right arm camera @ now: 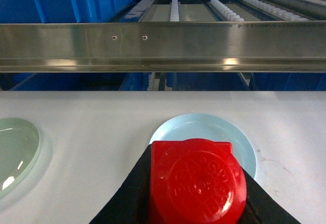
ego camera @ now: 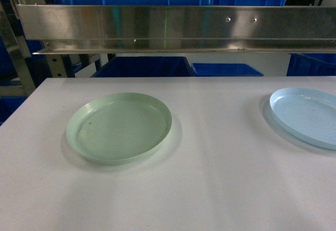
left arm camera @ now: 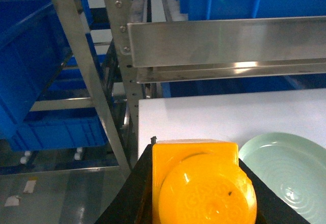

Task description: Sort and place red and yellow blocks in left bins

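Note:
In the left wrist view the yellow block (left arm camera: 204, 188) fills the bottom, stud facing the camera, with my left gripper (left arm camera: 201, 186) shut on it between black fingers (left arm camera: 140, 188). It hangs over the table's left end, beside the green plate (left arm camera: 290, 175). Large deep blue bins (left arm camera: 25, 66) stand on a rack to the left of the table. The right wrist view shows the red block (right arm camera: 196, 180), on which my right gripper (right arm camera: 196, 191) is shut, above the near edge of the light blue plate (right arm camera: 204, 127). Neither gripper shows in the head view.
On the white table (ego camera: 210, 189) lie a green plate (ego camera: 119, 127) and a light blue plate (ego camera: 307, 115). A steel shelf rail (ego camera: 178, 29) runs across above the far edge, with blue crates (ego camera: 142, 67) behind and below it. Slanted steel rack posts (left arm camera: 86, 71) stand left of the table.

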Tool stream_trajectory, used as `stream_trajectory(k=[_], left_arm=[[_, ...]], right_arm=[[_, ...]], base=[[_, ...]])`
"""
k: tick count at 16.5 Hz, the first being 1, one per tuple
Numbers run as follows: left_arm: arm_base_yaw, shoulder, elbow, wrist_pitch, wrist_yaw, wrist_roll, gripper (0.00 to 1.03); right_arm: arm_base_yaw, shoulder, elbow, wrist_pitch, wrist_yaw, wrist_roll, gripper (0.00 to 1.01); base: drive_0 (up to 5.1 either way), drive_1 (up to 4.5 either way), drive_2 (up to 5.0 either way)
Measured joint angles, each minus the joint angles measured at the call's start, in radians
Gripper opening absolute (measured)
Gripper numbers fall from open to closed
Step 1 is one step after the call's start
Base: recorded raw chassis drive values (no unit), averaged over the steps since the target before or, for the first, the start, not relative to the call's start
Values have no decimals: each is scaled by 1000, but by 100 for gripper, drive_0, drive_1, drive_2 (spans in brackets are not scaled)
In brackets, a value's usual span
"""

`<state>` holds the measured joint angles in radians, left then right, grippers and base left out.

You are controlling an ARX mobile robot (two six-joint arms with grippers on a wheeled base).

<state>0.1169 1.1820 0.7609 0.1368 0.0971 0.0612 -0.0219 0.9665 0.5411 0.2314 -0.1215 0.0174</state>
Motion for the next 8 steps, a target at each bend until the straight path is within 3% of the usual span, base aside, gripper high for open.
stream_trajectory(k=[8], left_arm=[[3,2,-1,2,-1,0,27]], right_arm=[[0,1,0,-4,0,0,28]], base=[[-494,252,252]])
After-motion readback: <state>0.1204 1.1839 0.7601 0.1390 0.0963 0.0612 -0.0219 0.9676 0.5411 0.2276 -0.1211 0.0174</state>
